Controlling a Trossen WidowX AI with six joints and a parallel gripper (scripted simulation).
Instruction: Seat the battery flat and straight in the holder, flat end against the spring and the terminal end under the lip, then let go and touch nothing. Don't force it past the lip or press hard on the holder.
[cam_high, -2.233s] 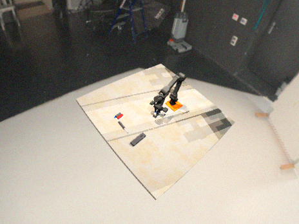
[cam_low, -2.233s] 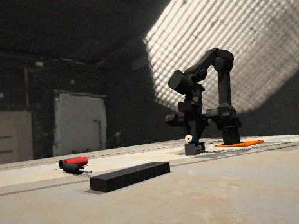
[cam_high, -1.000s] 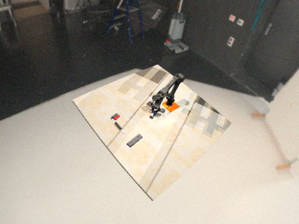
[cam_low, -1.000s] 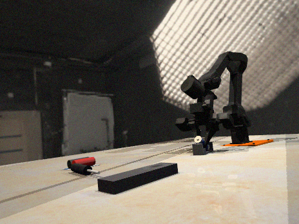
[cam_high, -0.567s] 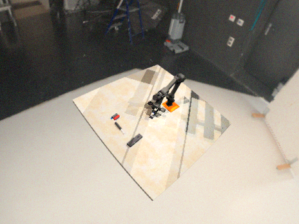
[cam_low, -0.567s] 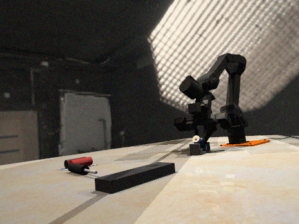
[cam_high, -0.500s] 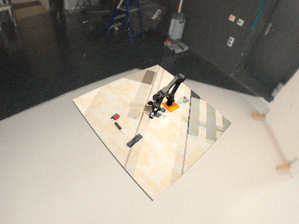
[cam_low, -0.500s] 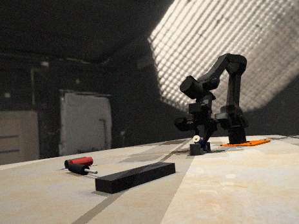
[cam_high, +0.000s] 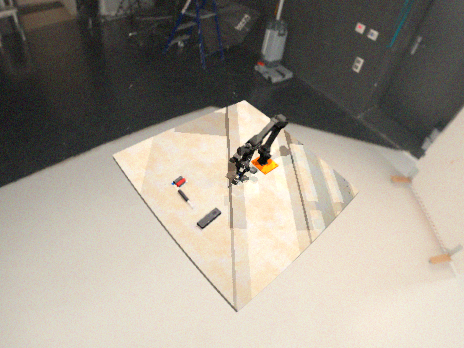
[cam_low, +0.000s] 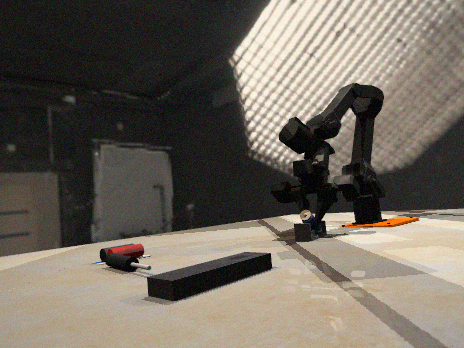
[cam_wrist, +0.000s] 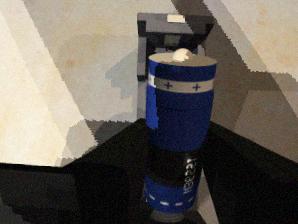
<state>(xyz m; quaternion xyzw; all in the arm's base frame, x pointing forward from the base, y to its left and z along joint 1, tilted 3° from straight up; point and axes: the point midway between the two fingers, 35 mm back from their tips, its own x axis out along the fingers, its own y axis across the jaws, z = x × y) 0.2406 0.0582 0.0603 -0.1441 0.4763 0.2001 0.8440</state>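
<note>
The battery (cam_low: 306, 215) (cam_wrist: 179, 125), blue with a black band, is tilted, its terminal end raised and its flat end lower. My gripper (cam_wrist: 173, 129) is shut on its lower half, a finger on each side. The dark holder (cam_low: 302, 232) (cam_wrist: 142, 64) stands on the table below the battery. In the wrist view the holder's lip end shows beyond the terminal, with a gap between them; the terminal is not under the lip. A bit of grey at the flat end may be the spring; its contact is unclear. The battery hides most of the holder's inside.
A long black block (cam_high: 209, 218) (cam_low: 210, 275) lies on the table away from the arm. A screwdriver (cam_high: 184, 195) (cam_low: 122, 262) and a red cylinder (cam_high: 180, 182) (cam_low: 127, 250) lie farther off. The arm's orange base plate (cam_high: 268, 167) (cam_low: 395, 222) is behind the holder.
</note>
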